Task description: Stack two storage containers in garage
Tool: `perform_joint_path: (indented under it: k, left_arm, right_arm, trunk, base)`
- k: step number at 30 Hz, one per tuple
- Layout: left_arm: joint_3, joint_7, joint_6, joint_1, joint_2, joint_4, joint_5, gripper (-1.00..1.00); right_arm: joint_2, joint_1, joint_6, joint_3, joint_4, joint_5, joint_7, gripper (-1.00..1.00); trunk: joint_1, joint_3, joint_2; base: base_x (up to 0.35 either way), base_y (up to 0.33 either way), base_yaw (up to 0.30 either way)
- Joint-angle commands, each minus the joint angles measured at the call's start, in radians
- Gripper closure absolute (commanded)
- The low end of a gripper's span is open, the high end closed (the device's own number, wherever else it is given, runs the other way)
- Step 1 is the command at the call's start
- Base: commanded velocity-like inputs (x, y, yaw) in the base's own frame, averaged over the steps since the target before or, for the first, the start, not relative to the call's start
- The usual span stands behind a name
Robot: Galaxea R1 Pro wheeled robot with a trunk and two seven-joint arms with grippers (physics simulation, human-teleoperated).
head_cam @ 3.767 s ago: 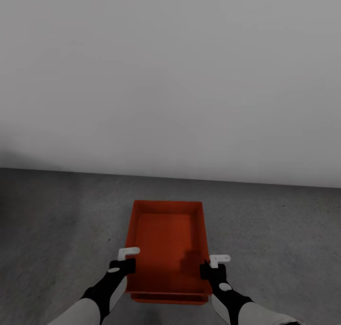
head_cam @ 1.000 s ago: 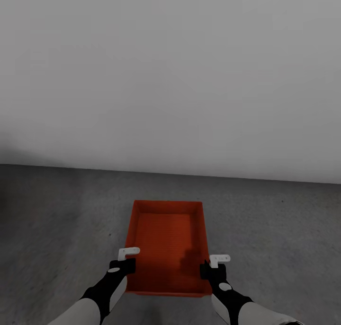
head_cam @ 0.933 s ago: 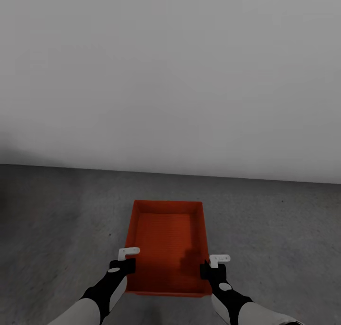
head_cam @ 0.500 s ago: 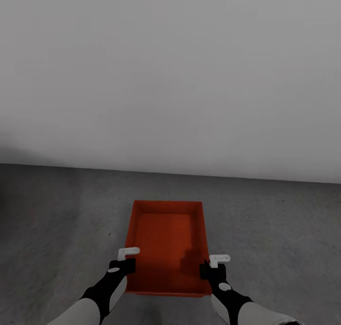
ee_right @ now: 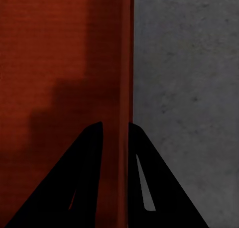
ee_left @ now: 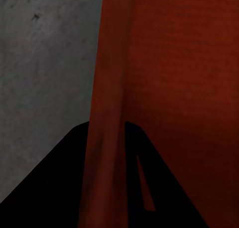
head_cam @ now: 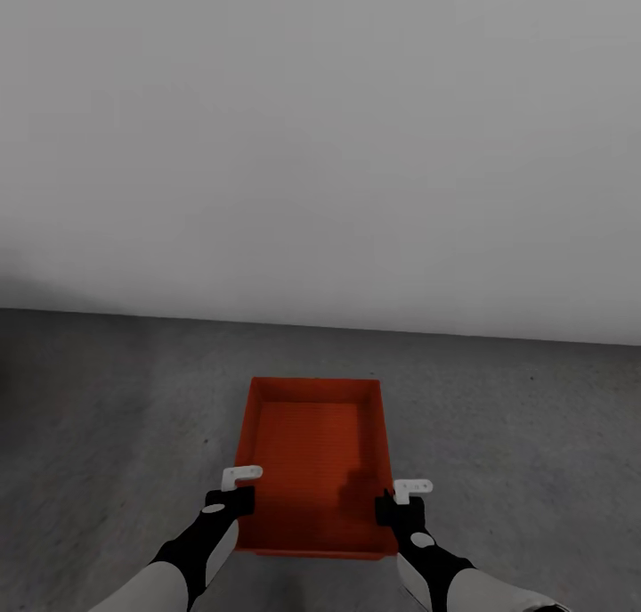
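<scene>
A red-orange storage container lies lengthwise in front of me, low over the grey concrete floor of the garage. My left gripper is shut on its left side wall near the front corner. My right gripper is shut on the right side wall opposite. In the left wrist view the thin red wall runs between the two dark fingers. The right wrist view shows the same grip on the other wall. The other storage container is hidden. The living room is out of view.
A plain white wall rises just past the container's far end and meets the floor in a straight line. Bare concrete stretches to the left and right of the container.
Since 3.8 s ago the view has shifted a little, and a red strip that showed under the container's near edge is gone. Over the last second nothing has visibly moved.
</scene>
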State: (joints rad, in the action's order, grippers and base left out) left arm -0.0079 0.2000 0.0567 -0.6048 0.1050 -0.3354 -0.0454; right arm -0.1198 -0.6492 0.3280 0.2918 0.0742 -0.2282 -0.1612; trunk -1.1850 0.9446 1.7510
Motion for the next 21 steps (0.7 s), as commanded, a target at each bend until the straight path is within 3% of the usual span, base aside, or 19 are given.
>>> perform_joint_path:
  k: [1, 21]
  left_arm:
    - [0.013, 0.009, 0.006, 0.000, 0.002, -0.005, 0.004, 1.00]
    - [0.012, 0.008, 0.006, 0.000, 0.004, -0.004, 0.004, 1.00]
  right_arm:
    - [0.000, 0.001, 0.005, -0.034, 0.000, -0.013, 0.001, 1.00]
    - [0.002, 0.001, 0.005, -0.034, -0.001, -0.013, 0.010, 1.00]
  trunk:
    - [-0.005, 0.001, 0.000]
    - [-0.005, 0.001, 0.000]
  base:
    - [0.000, 0.000, 0.000]
    - [0.000, 0.000, 0.000]
